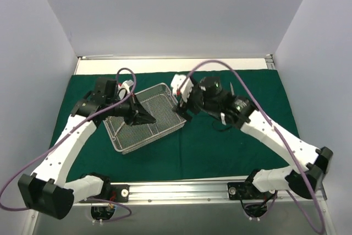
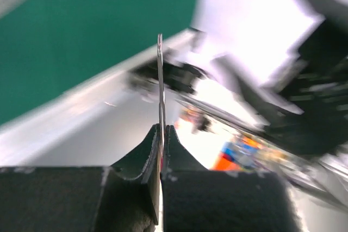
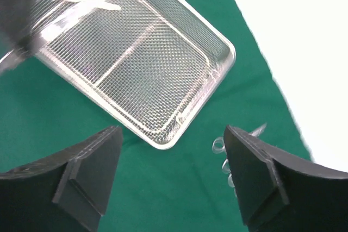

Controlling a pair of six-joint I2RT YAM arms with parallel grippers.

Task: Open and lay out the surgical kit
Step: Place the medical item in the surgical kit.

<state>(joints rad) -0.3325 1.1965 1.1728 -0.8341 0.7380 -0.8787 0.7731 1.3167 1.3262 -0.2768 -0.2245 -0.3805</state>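
The dark green cloth [image 1: 220, 147] lies spread flat over the table. On it, left of centre, sits the silver wire-mesh tray [image 1: 160, 107], turned at an angle. My left gripper [image 1: 144, 117] hangs over the tray, shut on a slim steel instrument [image 2: 161, 74] that sticks up edge-on from between the jaws [image 2: 162, 130]; this view is blurred. My right gripper [image 3: 173, 134] stands open over bare cloth just off the corner of the tray [image 3: 163, 74], with nothing between its fingers. Ring handles of steel instruments [image 3: 218, 146] lie on the cloth beside its right finger.
White walls close in the table on three sides. A bare white strip of table [image 1: 165, 64] runs behind the cloth, and a metal rail [image 1: 181, 188] with both arm bases runs along the near edge. Purple cables loop above both arms.
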